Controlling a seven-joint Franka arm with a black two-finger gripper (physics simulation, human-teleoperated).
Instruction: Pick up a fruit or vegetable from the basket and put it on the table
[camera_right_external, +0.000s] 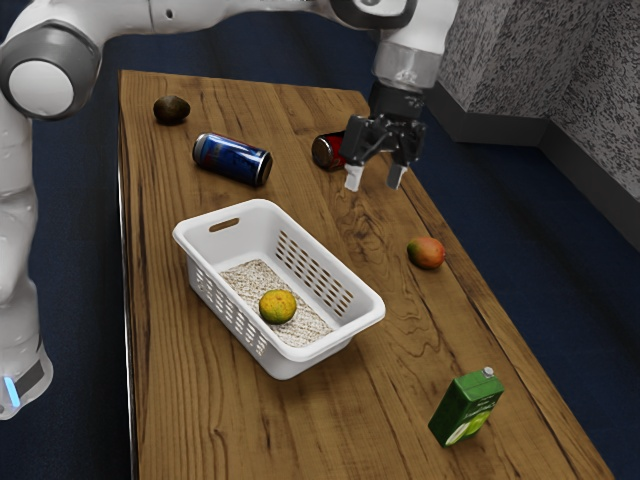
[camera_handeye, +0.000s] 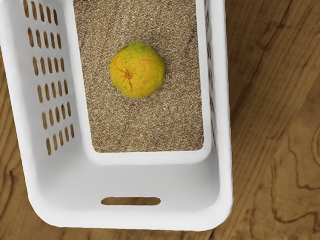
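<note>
My gripper (camera_right_external: 375, 178) is open, its two fingertips spread with nothing between them, high over the table at the exterior view's upper right. The white basket (camera_right_external: 359, 311) stands on the table below it, toward the exterior view's left. A yellow-green orange fruit (camera_right_external: 278, 306) lies on the basket's speckled floor, near one end. From above, the wrist view has the same fruit (camera_handeye: 137, 70) inside the basket (camera_handeye: 135, 220), apart from its walls.
On the wooden table (camera_right_external: 400, 330) around the basket are a mango (camera_right_external: 426, 253), a green juice carton (camera_right_external: 466, 407), a blue can (camera_right_external: 232, 160), a red can (camera_right_external: 328, 151) partly behind the gripper, and a dark avocado-like fruit (camera_right_external: 171, 109).
</note>
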